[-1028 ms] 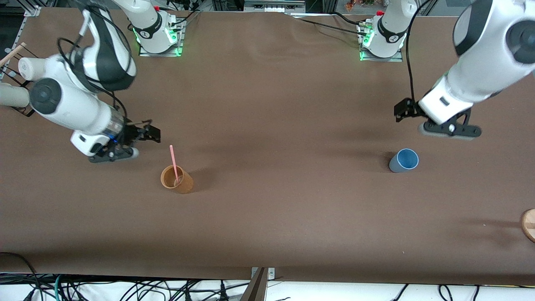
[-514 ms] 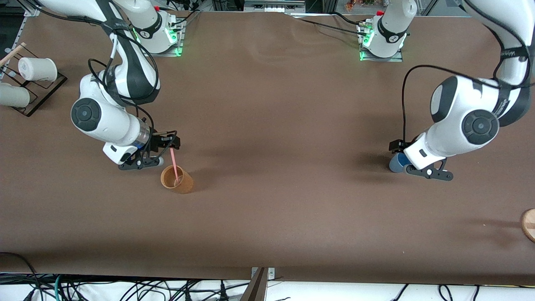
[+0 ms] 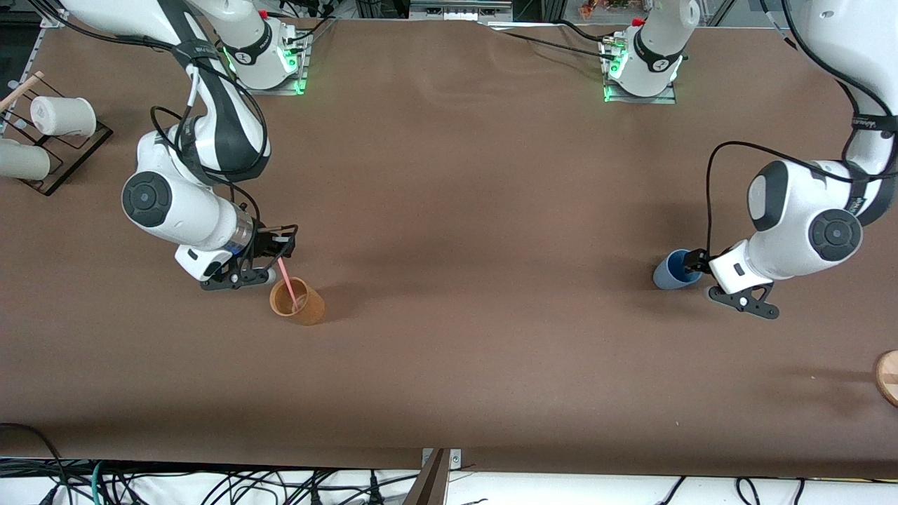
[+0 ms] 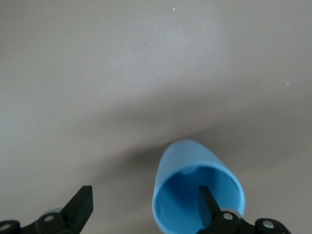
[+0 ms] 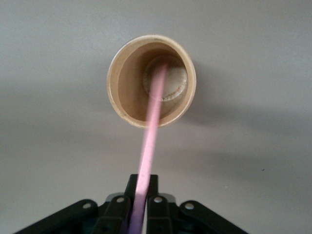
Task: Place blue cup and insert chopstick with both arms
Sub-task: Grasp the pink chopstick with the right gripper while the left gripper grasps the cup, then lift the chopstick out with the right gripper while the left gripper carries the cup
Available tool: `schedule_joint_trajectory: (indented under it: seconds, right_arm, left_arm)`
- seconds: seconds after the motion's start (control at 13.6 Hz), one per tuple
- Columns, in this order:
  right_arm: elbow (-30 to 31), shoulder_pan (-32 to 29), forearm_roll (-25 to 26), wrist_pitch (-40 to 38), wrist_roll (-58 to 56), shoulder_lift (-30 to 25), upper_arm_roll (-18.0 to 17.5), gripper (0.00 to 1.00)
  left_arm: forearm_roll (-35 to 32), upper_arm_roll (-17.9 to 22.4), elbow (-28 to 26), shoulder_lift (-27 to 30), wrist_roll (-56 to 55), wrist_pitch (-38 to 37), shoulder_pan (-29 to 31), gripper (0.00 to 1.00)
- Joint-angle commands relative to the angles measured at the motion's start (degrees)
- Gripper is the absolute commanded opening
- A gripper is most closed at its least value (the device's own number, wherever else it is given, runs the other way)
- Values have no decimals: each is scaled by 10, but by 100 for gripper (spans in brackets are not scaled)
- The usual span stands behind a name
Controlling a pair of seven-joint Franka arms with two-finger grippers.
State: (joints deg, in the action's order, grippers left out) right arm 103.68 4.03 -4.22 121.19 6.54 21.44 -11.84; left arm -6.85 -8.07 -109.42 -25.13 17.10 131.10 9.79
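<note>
Closing in: both arms have dropped low within the last second.
Left gripper (image 3: pixel 696 265): now at the blue cup (image 3: pixel 672 270) toward the left arm's end, jaws wide, one finger (image 4: pixel 208 207) inside the rim; grasp looks imminent.
Right gripper (image 3: pixel 280 247): now pinching the chopstick (image 3: pixel 287 282), which has tilted; its tip sits in the orange-brown cup (image 3: pixel 297 301).

Chopstick (image 3: pixel 287 278) in cup (image 3: pixel 297 301) — tilted (lower end inside).
</note>
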Motion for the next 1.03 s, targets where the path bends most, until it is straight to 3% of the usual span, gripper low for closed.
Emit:
schedule_joint_trajectory:
  seconds: [0.0, 0.07, 0.15, 0.51, 0.66, 0.81, 0.95]
  right_arm:
    - [-15, -2, -9, -8, -1, -3, -4, 0]
    - [-16, -2, -9, -10, -2, -5, -4, 0]
    - [-23, -2, -9, -16, -1, -11, -4, 0]
    - [-75, -2, 5, -147, -3, -87, -31, 0]
    - [-117, -2, 53, -209, -6, -106, -62, 0]
    - [-140, -1, 56, -251, -2, -129, -83, 0]
    - [-165, 19, 54, -274, 0, -133, -84, 0]
  left_arm:
    - [-12, -4, -47, 3, 8, 65, 7, 45]
    - [-13, -5, -46, 0, 14, 64, 7, 9]
    - [-13, -5, -43, 2, 26, 58, 7, 0]
    - [-11, -16, -23, 17, 19, 6, 1, 0]
    - [-5, -47, 11, 21, 3, -63, 1, 0]
    - [-4, -96, 57, 20, -69, -136, 0, 0]
    - [-4, -151, 69, 20, -157, -160, -1, 0]
